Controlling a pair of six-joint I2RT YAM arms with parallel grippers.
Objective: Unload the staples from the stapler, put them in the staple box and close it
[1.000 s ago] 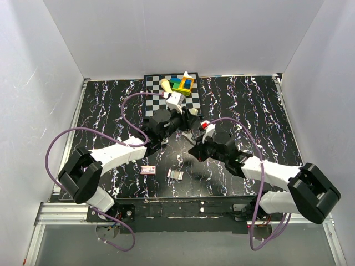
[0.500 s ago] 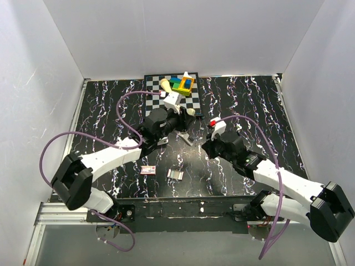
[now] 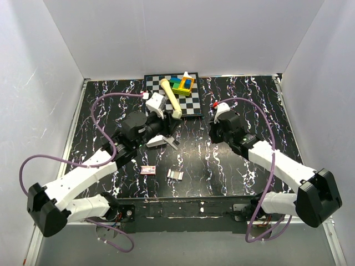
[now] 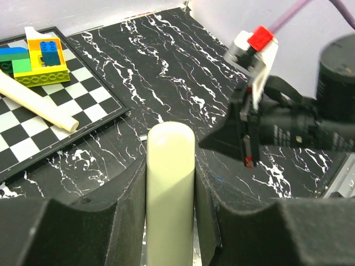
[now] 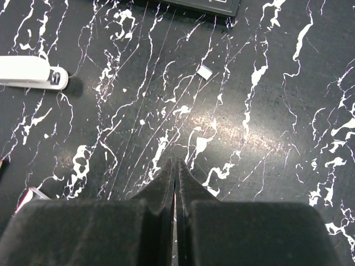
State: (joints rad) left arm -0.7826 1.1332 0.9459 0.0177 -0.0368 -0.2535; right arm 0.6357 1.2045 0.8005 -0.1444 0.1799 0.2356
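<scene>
Short silvery metal strip of joined staples [image 3: 176, 174] lay flat on the black, white-veined marble-pattern worktop [image 3: 249, 100], near its front edge and apart from the stapler. Small red-and-white box [image 3: 147, 169] sat just left of the strip; its contents were not visible.

Cream plastic stapler [image 3: 160, 142] was farther back, clamped between the black foam pads of the left end effector [image 4: 170, 166]. Left wrist view showed its smooth rounded top; the overhead view showed a grey metal end.

The right wrist view showed a tiny silvery rectangular piece [image 5: 204, 71] on the worktop; could not tell what it was. Right end effector [image 5: 175, 163] was closed on nothing.

Chequered board [image 3: 191, 105] at the back carried bright toy bricks [image 3: 183, 84] and a pale wooden cylinder [image 3: 170, 97].
</scene>
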